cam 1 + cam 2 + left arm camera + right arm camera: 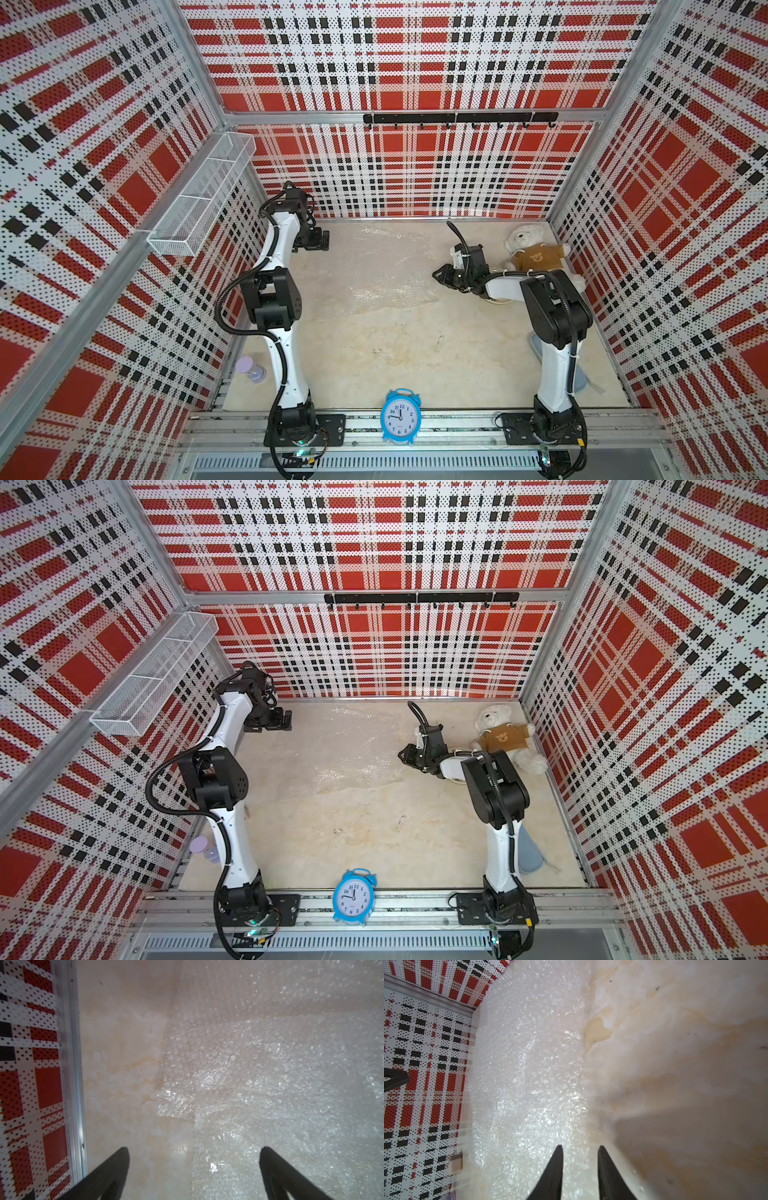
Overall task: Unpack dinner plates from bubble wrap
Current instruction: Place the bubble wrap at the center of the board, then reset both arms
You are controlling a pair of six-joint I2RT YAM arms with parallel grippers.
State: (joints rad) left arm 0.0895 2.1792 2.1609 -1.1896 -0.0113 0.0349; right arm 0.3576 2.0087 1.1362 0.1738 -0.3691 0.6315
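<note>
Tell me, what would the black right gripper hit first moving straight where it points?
Likely the edge of the clear, crinkly bubble wrap sheet lying on the beige table, though depth is unclear.

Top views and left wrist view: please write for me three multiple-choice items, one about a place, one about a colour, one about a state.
1. Where does the blue alarm clock stand?
A) in the wire basket
B) at the front edge, in the middle
C) against the back wall

2. What colour is the shirt of the teddy bear?
A) blue
B) green
C) brown

3. How is the left tool?
A) open, holding nothing
B) shut on a plate
C) shut on the clock

Key:
1 B: both top views show it at the front edge.
2 C: the shirt is brown in both top views.
3 A: the left wrist view shows its fingers wide apart, with nothing between them.
</note>
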